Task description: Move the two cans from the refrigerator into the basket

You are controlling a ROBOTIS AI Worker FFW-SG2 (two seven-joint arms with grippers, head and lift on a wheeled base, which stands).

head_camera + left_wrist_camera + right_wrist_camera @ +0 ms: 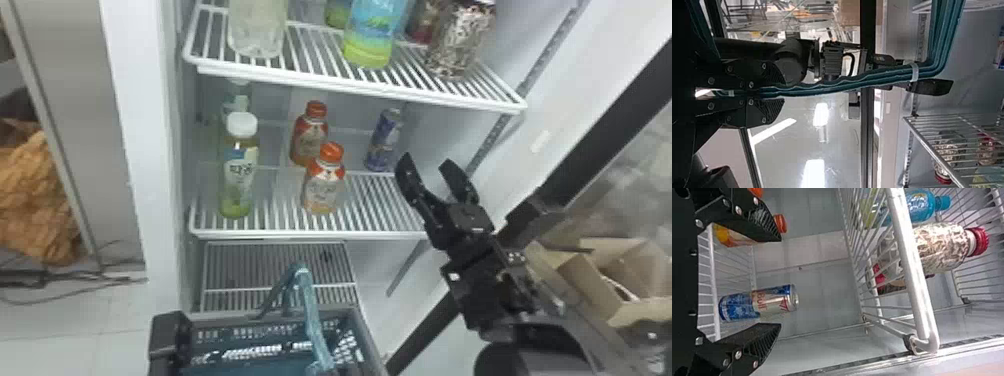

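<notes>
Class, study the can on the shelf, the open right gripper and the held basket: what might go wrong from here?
The right gripper is open near the can; an off-centre approach might tip it.

Orange-capped bottles stand on the same shelf, so a finger might bump one.

The left gripper is shut on the handle of the basket, which could swing or tilt if a can lands hard.

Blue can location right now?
Head view: the blue can stands on the fridge's middle shelf, right of the two orange-capped bottles and just beyond the open right gripper's fingertips.
</notes>
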